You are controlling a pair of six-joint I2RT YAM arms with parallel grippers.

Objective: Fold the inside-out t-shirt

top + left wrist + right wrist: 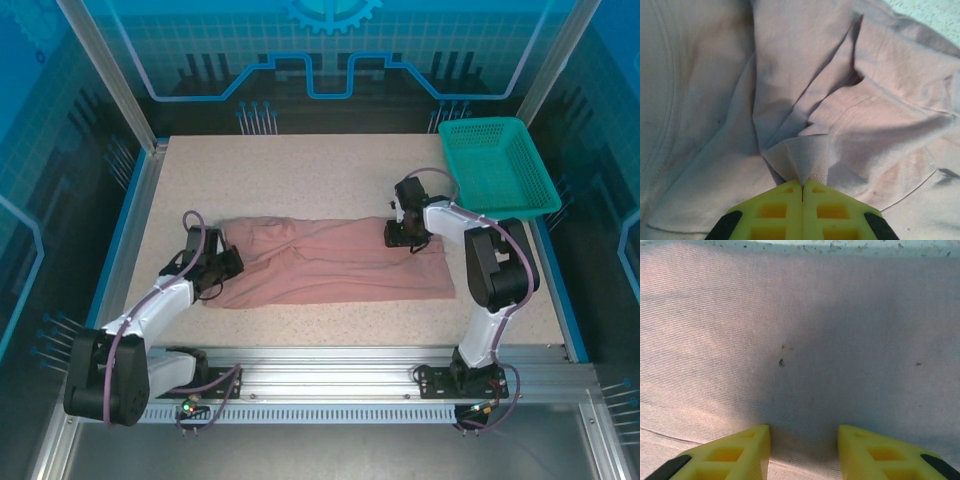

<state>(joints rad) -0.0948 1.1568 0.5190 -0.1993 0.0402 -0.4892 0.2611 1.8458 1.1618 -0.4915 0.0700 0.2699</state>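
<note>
- From above: the pink t-shirt lies on the table as a long, low band running left to right, between the two arms. The teal basket sits at the far right corner, well apart from it.
- Same view: the left claw is down on the rumpled left end of the cloth, and the right claw is down at the far edge near the right end.
- Progress call: it looks narrowed lengthwise already, so a first fold seems done. The right half is flat. The left end is bunched and wants smoothing, and the crosswise folds are not yet made.
- Left wrist camera: the left claw is clenched, its yellow tips pressed together on a small peak of fabric that stands up from the t-shirt. Creases and overlapping layers fan out around it, with a seam line curving down the left side.
- Right wrist camera: the right claw is released, tips spread with nothing between them, resting on or just over smooth t-shirt; I can't tell which. A thin strip of table shows past the cloth's far edge.
</note>
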